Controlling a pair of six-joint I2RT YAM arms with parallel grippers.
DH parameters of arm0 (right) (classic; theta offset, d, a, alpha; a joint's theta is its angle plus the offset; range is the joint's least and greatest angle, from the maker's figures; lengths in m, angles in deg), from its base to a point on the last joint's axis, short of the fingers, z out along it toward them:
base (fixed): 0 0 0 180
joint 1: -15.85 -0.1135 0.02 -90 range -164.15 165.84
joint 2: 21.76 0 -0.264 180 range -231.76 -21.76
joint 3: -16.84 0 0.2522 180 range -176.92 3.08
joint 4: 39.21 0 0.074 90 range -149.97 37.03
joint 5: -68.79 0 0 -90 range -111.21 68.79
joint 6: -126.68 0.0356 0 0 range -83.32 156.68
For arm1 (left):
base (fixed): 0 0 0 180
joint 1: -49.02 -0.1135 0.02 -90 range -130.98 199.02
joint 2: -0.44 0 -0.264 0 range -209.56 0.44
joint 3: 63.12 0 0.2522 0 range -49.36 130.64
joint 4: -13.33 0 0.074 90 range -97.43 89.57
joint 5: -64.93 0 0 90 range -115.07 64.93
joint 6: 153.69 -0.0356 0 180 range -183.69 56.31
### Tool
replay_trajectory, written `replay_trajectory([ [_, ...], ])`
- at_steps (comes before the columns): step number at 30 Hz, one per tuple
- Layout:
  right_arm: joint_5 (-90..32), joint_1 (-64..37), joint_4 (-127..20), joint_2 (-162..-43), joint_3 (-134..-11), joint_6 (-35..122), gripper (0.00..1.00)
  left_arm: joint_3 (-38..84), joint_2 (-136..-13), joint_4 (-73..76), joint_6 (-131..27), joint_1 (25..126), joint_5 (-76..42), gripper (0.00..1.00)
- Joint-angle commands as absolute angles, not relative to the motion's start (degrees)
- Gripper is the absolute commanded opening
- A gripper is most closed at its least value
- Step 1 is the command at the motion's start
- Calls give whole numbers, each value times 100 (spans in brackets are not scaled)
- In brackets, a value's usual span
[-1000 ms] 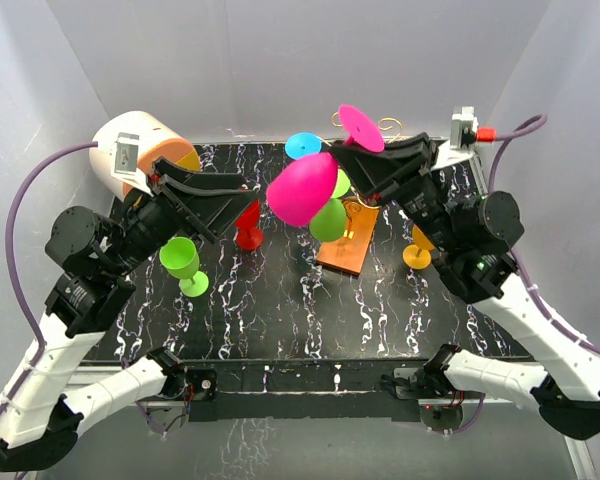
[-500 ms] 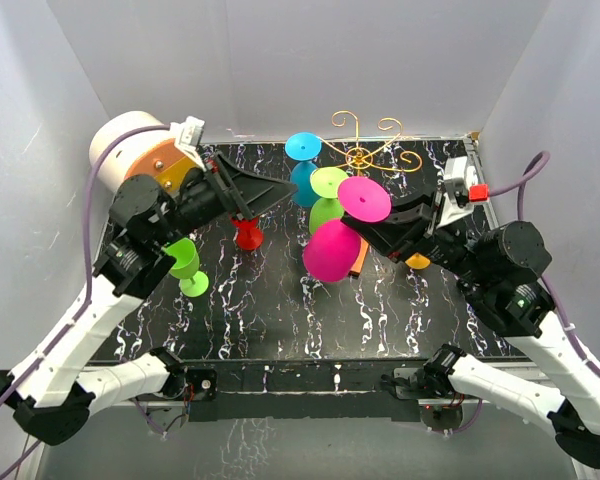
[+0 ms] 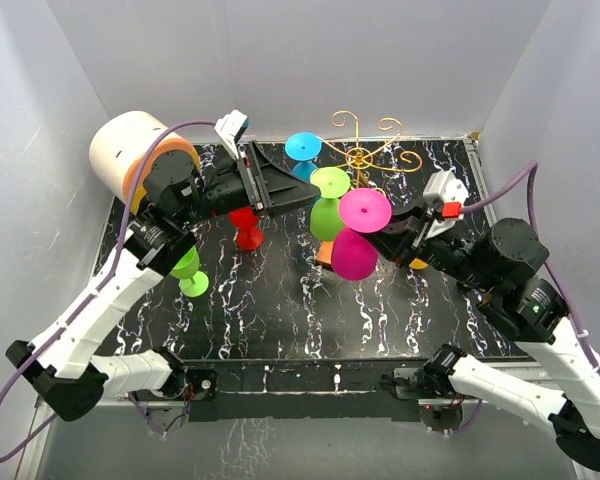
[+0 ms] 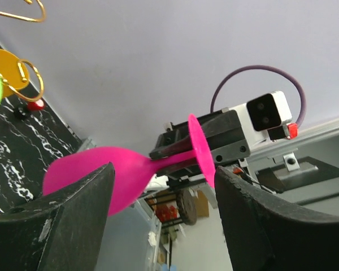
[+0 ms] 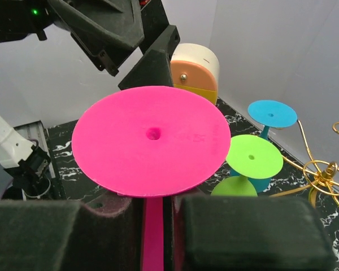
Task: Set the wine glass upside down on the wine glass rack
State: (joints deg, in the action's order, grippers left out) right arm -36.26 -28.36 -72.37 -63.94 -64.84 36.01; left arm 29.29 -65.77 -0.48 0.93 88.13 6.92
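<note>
My right gripper [image 3: 385, 235] is shut on the stem of the magenta wine glass [image 3: 353, 255] and holds it upside down, foot [image 3: 365, 210] up, just in front of the gold wire rack [image 3: 360, 155]. In the right wrist view the fingers [image 5: 243, 237] clamp the stem [image 5: 153, 231] under the foot [image 5: 152, 138]. My left gripper [image 3: 305, 190] is open and empty, raised left of the rack and pointing at the glass. In the left wrist view [image 4: 164, 214] the magenta glass [image 4: 96, 175] shows beyond its jaws, apart from them. The rack's base is mostly hidden.
A blue glass [image 3: 302, 147] and a green glass [image 3: 327, 215] hang upside down on the rack's left side. A red glass [image 3: 247, 232] and a green glass [image 3: 187, 270] stand on the table at left. A yellow glass [image 3: 417, 262] is half hidden at right. A cream-and-orange cylinder [image 3: 130, 150] lies at back left.
My right arm has pulled the magenta glass down and nearer. My left arm has come down and swung right toward the rack, jaws open.
</note>
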Motion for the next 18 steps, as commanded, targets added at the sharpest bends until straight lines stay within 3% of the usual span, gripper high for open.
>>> replay_trajectory([
  [1, -3513, -2854, -7386, -6386, -6705, 3269, 0, 3283, -6860, -97, 462, 8813, 1507, 67],
  [7, -3418, -2851, -7248, -6429, -6551, 3219, 0, 3293, -6964, -138, 649, 8844, 1642, 65],
  [18, -3650, -2854, -6954, -6866, -6502, 3176, 0, 3226, -7193, 293, 1168, 9041, 1719, 48],
])
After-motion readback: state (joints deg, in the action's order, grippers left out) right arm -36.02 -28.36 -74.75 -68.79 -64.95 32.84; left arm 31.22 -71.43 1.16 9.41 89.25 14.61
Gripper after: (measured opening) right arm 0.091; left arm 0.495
